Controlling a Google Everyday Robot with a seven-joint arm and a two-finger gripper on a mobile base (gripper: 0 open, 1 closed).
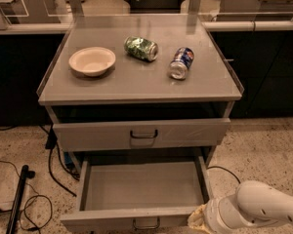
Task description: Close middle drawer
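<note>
The middle drawer [142,185] of the grey cabinet is pulled far out. It is a wide, shallow grey tray with nothing in it. Its low front [112,221] runs along the bottom edge of the view, with a small dark loop handle [146,224] at its centre. My white arm [263,209] reaches in from the lower right. My gripper [197,219] is at the right end of the drawer's front, close to or touching its corner. Above it, the taller-fronted drawer [141,133] with the bigger dark handle stands slightly out.
On the cabinet top [136,84] are a cream bowl [92,61], a green can [141,48] on its side and a blue can [181,62] on its side. Black cables [34,204] and a dark pole [17,201] lie on the speckled floor at the left.
</note>
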